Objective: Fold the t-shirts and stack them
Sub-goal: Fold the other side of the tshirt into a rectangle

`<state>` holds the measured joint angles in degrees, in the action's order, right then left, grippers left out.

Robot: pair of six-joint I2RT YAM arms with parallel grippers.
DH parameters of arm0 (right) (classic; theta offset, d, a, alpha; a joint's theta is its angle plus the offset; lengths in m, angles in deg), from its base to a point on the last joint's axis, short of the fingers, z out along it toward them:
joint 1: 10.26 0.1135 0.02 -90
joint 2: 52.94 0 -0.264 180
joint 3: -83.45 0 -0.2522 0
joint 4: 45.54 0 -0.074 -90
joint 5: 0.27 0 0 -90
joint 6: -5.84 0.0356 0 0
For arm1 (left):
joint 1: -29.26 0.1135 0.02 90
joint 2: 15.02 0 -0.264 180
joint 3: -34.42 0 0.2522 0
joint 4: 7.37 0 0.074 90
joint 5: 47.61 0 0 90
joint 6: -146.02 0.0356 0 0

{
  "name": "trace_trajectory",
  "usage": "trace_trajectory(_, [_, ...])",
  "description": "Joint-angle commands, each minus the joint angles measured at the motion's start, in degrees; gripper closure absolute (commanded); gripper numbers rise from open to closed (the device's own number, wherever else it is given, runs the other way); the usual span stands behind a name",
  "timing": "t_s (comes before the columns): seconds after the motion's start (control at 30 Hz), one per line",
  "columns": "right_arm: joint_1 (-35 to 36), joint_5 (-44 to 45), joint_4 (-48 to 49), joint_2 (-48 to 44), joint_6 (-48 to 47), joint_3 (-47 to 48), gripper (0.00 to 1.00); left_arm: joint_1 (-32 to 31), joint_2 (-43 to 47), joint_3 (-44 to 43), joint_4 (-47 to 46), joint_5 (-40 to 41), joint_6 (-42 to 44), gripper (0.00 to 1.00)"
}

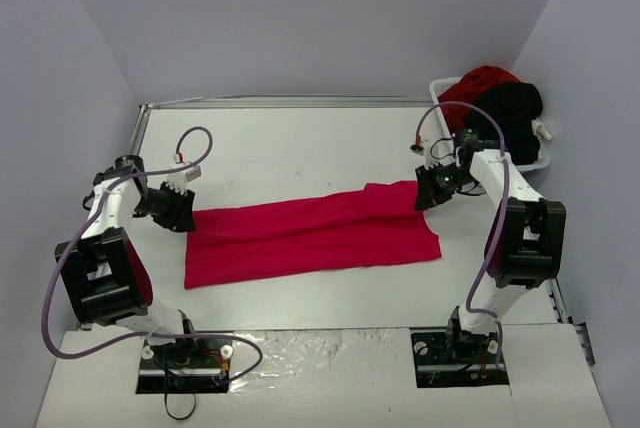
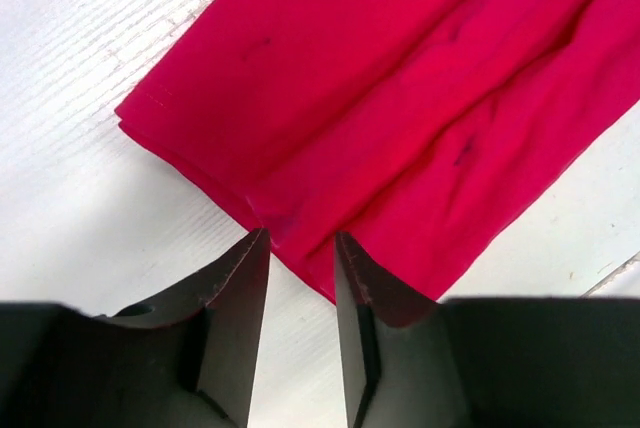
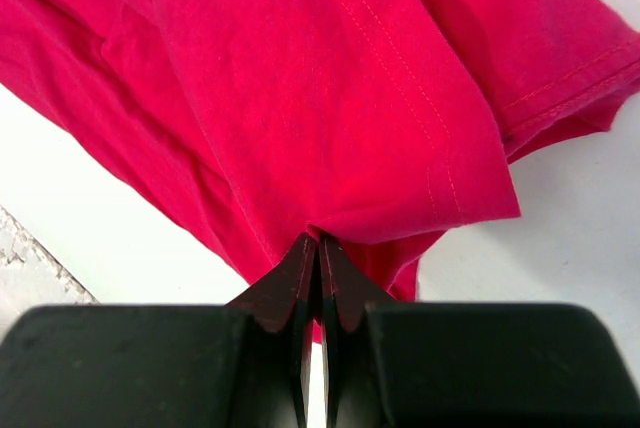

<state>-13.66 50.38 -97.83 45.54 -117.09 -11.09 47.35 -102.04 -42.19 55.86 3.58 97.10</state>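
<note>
- In the top view, a white worktop (image 1: 300,148) is seen, closed in by plain pale walls (image 1: 300,18) at the back and on both sides.
- A red t-shirt (image 1: 310,233) is laid flat as a long band across the middle of the worktop. Bare surface is left open in front of it and behind it.
- The left gripper (image 1: 178,210) is set at the band's left end, and the right gripper (image 1: 435,188) at its far right corner.
- A white basket (image 1: 535,161) is placed in the far right corner, well apart from the band. A second red t-shirt (image 1: 485,83) and a black t-shirt (image 1: 510,108) are heaped in it.
- In the left wrist view, the jaws of the left gripper (image 2: 300,243) are seen spread a little, with white worktop (image 2: 80,198) showing between them. The layered edge of the red t-shirt (image 2: 400,98) lies right at the tips and is not gripped.
- In the right wrist view, the jaws of the right gripper (image 3: 320,248) are pressed together, pinching a fold of the red t-shirt (image 3: 300,98) near a stitched hem. Bare worktop (image 3: 570,228) is seen on both sides of the cloth.
</note>
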Motion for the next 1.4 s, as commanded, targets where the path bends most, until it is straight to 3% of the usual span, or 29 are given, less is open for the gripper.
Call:
trace_trajectory(0.0, [0.0, 0.0, -2.9, 0.5, -1.6, -0.9, 1.00, 0.4, -0.2, 0.0, 1.1, -0.1, 2.2, 0.66])
trace_trajectory(0.07, [0.1, 0.2, -3.3, 1.5, -1.9, -1.2, 0.94, 0.4, -0.4, 0.1, 1.1, -0.1, 2.2, 0.62])
trace_trajectory(0.1, [0.1, 0.4, -3.7, 2.4, -2.2, -1.1, 0.79, 0.3, -0.2, 0.1, 1.1, -0.1, 2.1, 0.61])
trace_trajectory(0.2, [0.2, 0.5, -6.6, 3.4, -4.6, -0.8, 0.55, 0.4, 0.9, -0.1, 1.0, 0.0, 1.4, 0.60])
trace_trajectory(0.33, [0.3, 0.8, -10.6, 4.0, -7.8, -0.2, 0.46, 0.4, 2.3, -0.8, 1.0, 0.0, 0.7, 0.59])
trace_trajectory(0.63, [0.1, -0.5, -11.2, 5.5, -8.9, 6.5, 0.45, 0.4, 4.5, -2.3, 1.2, -0.2, -2.5, 0.59])
trace_trajectory(1.0, [0.2, -3.3, -11.1, 21.6, -8.5, 21.7, 0.46, 0.4, 7.8, -2.0, -3.7, 1.7, -9.7, 0.59])
trace_trajectory(1.23, [0.3, -3.0, -11.3, 27.2, -8.9, 28.1, 0.47, 0.4, 7.4, -2.2, -4.9, 2.4, -11.6, 0.59])
trace_trajectory(1.3, [0.4, -2.8, -11.7, 27.9, -9.2, 28.8, 0.53, 0.4, 6.9, -2.3, -5.2, 2.5, -12.0, 0.59])
trace_trajectory(1.37, [0.3, -2.6, -12.1, 28.0, -9.8, 28.8, 0.77, 0.4, 6.5, -2.5, -5.2, 2.3, -12.3, 0.59])
